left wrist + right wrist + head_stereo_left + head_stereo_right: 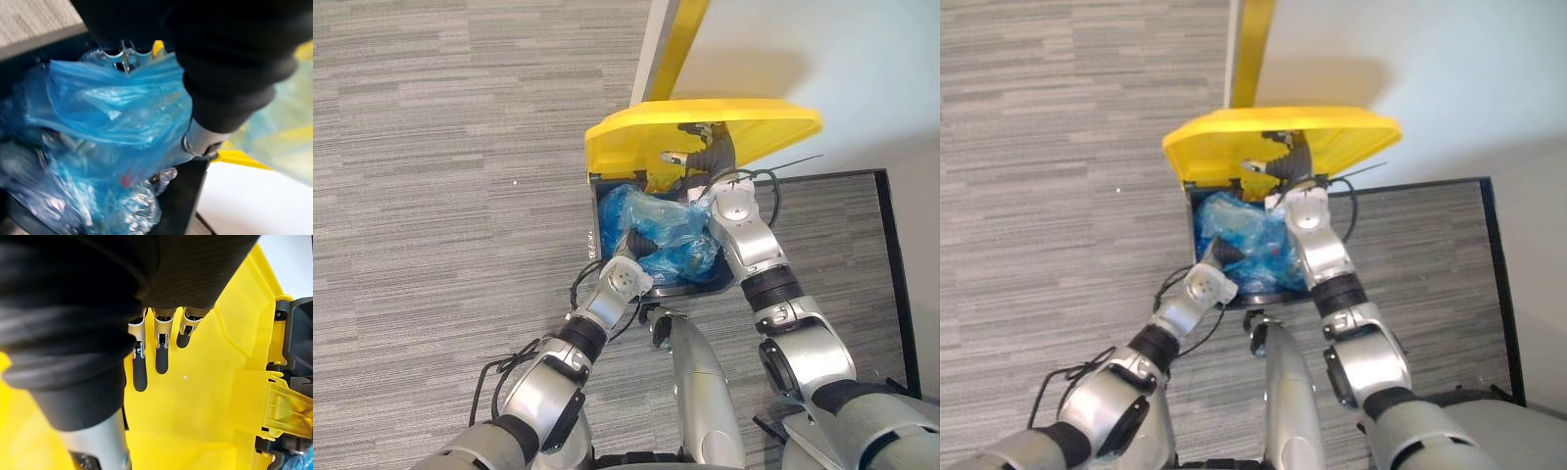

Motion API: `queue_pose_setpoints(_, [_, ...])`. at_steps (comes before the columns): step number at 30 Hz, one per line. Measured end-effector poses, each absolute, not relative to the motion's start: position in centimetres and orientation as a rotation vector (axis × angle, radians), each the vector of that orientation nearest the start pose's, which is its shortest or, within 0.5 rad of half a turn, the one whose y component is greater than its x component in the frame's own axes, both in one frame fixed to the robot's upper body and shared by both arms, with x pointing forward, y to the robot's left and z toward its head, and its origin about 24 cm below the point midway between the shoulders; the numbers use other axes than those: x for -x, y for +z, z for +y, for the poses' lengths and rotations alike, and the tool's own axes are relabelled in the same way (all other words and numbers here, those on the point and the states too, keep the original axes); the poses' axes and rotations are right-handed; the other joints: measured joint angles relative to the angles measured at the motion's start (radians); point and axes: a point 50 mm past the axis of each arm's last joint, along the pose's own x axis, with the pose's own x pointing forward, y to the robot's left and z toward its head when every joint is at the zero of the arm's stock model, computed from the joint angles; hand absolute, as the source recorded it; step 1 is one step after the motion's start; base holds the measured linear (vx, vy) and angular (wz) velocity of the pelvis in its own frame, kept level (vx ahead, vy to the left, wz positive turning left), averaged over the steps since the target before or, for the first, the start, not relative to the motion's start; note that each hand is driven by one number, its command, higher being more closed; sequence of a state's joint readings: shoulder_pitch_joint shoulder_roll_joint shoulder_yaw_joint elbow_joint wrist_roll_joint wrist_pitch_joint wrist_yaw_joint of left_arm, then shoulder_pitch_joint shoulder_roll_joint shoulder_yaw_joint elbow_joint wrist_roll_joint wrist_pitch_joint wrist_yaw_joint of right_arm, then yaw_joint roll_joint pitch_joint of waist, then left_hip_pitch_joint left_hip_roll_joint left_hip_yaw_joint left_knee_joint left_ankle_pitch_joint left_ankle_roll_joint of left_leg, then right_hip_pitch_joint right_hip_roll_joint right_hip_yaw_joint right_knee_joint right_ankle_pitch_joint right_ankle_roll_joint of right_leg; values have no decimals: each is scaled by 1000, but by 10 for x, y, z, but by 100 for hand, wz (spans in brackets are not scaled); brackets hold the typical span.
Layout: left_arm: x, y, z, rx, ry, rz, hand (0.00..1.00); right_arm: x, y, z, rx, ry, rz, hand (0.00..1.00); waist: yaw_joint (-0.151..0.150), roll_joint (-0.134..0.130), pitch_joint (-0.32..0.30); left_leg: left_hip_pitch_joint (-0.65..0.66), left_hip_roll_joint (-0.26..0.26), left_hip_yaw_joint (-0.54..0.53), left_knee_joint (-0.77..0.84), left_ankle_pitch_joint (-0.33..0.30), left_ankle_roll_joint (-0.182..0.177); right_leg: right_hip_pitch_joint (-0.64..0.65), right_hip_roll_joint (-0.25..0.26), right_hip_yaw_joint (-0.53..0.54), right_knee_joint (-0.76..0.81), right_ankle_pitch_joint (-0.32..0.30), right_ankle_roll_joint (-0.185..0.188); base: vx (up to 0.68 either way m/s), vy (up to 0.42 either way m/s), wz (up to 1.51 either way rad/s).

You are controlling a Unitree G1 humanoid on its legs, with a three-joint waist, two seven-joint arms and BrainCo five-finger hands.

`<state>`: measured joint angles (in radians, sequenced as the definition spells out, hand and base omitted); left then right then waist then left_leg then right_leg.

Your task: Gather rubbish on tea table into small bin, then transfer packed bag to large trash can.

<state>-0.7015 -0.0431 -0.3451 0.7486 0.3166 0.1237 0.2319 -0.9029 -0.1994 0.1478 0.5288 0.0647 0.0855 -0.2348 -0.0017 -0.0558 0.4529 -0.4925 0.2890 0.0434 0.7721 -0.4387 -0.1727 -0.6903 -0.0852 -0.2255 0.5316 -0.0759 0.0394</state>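
The large trash can [592, 230] is standing on the floor [431, 196] before the wall [862, 59], its lid [626, 132] tilting up behind the opening. The bag [661, 220] is lying inside it. The right hand [700, 152] is pressing straight fingers [161, 357] against the lid's underside. The left hand [634, 242] is sitting at the bag's near side.

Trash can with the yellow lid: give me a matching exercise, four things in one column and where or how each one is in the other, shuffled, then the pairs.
Things
1. yellow lid
2. blue bag
3. right hand
4. left hand

Place or state
A. reaching down into the trash can, at the bag
B. raised open
C. lying inside the dark can
D. straight fingers against the lid's underside

Pairs: 1-B, 2-C, 3-D, 4-A
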Motion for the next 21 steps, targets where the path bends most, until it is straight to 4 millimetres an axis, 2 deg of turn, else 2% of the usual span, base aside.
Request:
queue_pose_setpoints(4, [-350, 62, 36, -637, -217, 25, 0, -388, 188, -111, 258, -6, -271, 0, 3, 5, -19, 15, -1, 5, -10, 4, -5, 13, 3, 2, -14, 7, -7, -12, -2, -2])
queue_pose_setpoints(10, [-340, 46, 41, -644, -228, 53, 0, -385, 152, -118, 352, -7, -173, 0, 18, 11, -43, 101, -5, 26, -71, 22, -13, 74, 4, 9, -33, 7, -7, 3, -3, -2])
queue_pose_setpoints(15, [-334, 48, 51, -604, -217, 28, 0, -378, 124, -130, 486, -20, -107, 0, 37, 12, -68, 145, -14, 27, -126, 48, -16, 103, 2, 6, -46, 6, -5, 1, -17, 6])
queue_pose_setpoints(21, [-322, 41, 71, -511, -193, 32, 0, -364, 83, -152, 573, -24, 24, 0, 51, 28, -92, 167, -31, -15, -174, 75, -11, 140, -21, -33, -49, -17, 20, -2, -29, 23])
